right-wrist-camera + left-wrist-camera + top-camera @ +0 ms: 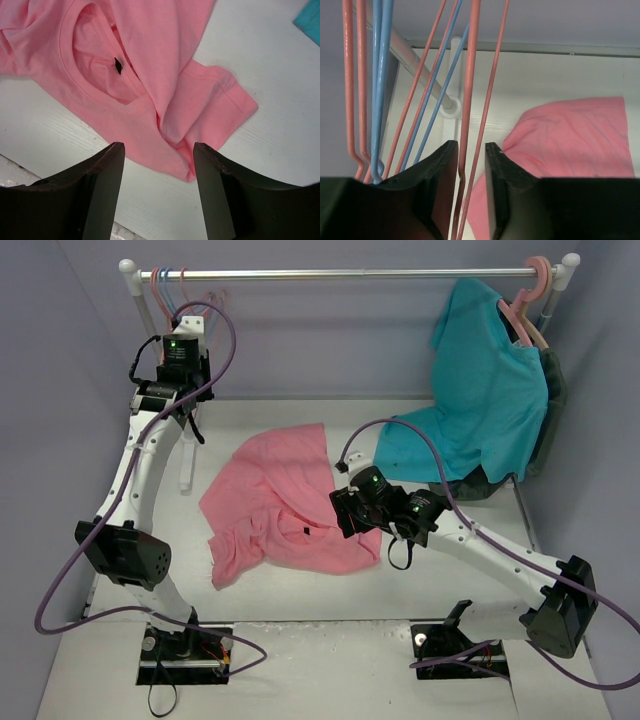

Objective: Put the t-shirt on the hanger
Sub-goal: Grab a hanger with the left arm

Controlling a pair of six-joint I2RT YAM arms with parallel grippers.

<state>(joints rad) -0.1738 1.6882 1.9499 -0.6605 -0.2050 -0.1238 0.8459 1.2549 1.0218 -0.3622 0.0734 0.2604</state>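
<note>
Straddling the hanger (pixel 469 100) with jaws apart, left claw (pixel 471 150) hasn't clamped; right claw (pixel 159 147) hangs open over the unhung t-shirt (pixel 150 60).

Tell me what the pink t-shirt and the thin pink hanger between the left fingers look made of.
T-shirt: soft matte knit cloth, probably cotton; it lies in limp folds with a stitched collar. Hanger: thin stiff rod, likely coated wire or plastic, smooth with a slight sheen; core unseen.

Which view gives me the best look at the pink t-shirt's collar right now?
Right wrist: the collar lies close and open, tag visible. Top external shows it small. Left wrist shows only plain t-shirt cloth.
</note>
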